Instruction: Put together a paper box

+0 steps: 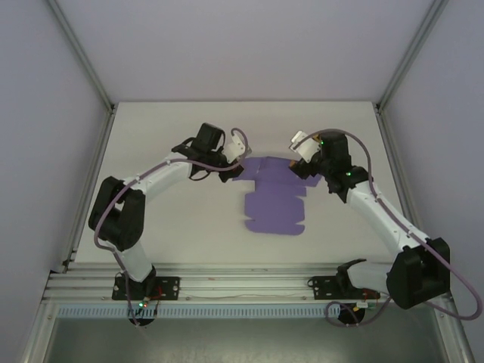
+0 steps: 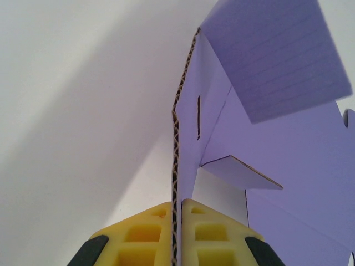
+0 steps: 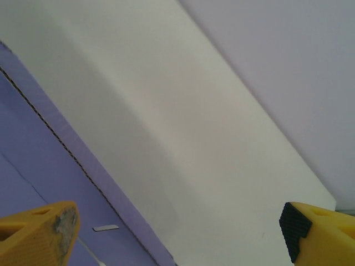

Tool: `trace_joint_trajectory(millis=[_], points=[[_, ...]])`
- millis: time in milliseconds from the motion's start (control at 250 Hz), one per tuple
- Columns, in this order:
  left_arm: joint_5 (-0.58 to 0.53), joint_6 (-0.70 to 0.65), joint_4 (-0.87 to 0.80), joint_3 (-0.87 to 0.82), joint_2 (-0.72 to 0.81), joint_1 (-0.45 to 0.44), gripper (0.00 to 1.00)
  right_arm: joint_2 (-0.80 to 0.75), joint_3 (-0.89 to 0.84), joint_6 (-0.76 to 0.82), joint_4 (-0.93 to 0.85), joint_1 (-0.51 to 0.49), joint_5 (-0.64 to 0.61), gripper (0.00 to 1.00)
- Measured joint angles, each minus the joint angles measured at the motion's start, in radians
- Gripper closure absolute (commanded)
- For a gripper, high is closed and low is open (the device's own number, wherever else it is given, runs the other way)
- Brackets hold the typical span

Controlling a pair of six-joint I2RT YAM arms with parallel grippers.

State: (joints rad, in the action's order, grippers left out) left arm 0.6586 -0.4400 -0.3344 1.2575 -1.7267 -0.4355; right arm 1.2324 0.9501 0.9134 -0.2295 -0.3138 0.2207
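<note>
The box (image 1: 274,200) lies about the middle of the worktop (image 1: 174,227). It is a purple die-cut sheet, mostly flat and far from box shape.

The left hand (image 1: 229,169) is at the box's far left corner. In its wrist view the left hand (image 2: 176,213) has its yellow fingers (image 2: 208,233) pressed together on the edge of one side panel, and the thin card is clamped between them. That panel stands upright from the sheet. The pinch looks meant to lift the wall along its crease and hold it there while the other side is dealt with.

The right hand (image 1: 302,160) is at the box's far right corner. From its own camera the right hand (image 3: 177,221) is spread wide with nothing between the fingers. One finger hangs over the purple card and the other over bare worktop, so the box's edge runs through the gap. It seems lined up to close on that edge and raise the matching wall, though I cannot tell how high above the card it sits.

The box (image 2: 277,138) is matte corrugated card, purple on its faces, with a brown fluted core showing along the cut edges. The raised panel has a narrow vertical slot cut in it. A ribbed flap leans over from its top, and a small tab juts out lower down. The box (image 3: 33,166) shows the same brown edge on the right side, with a small pale slot near it. From above, the near part lies flat with a notched outline.
</note>
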Motion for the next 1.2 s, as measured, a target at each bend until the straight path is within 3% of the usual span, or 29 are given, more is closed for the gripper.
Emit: trace_joint_trajectory(millis=[332, 424, 700, 891, 951, 1083, 1111, 1159, 1203], points=[[0.014, -0.034, -0.018, -0.010, 0.041, 0.000, 1.00, 0.119, 0.060, 0.043, -0.118, 0.003, 0.052, 0.32], [0.014, -0.040, -0.018, -0.010, 0.041, 0.000, 1.00, 0.119, 0.066, 0.045, -0.148, 0.003, 0.058, 0.43], [0.014, -0.060, -0.019, -0.010, 0.041, 0.000, 1.00, 0.153, 0.082, 0.053, -0.193, 0.003, 0.058, 0.57], [0.014, -0.060, -0.022, -0.010, 0.041, 0.000, 1.00, 0.184, 0.127, 0.051, -0.222, 0.003, 0.098, 0.84], [0.011, -0.060, -0.020, -0.010, 0.041, 0.000, 1.00, 0.204, 0.162, 0.066, -0.249, 0.003, 0.115, 1.00], [-0.028, -0.051, 0.004, -0.009, 0.041, 0.006, 1.00, 0.226, 0.198, 0.083, -0.296, -0.005, 0.132, 1.00], [-0.042, -0.045, 0.013, -0.009, 0.041, 0.006, 0.85, 0.226, 0.198, 0.083, -0.295, -0.009, 0.129, 1.00], [-0.069, -0.027, 0.032, -0.011, 0.041, 0.006, 0.50, 0.225, 0.193, 0.083, -0.279, -0.023, 0.105, 1.00], [-0.096, -0.001, 0.062, -0.017, 0.041, 0.006, 0.43, 0.224, 0.181, 0.084, -0.243, -0.045, 0.062, 1.00]])
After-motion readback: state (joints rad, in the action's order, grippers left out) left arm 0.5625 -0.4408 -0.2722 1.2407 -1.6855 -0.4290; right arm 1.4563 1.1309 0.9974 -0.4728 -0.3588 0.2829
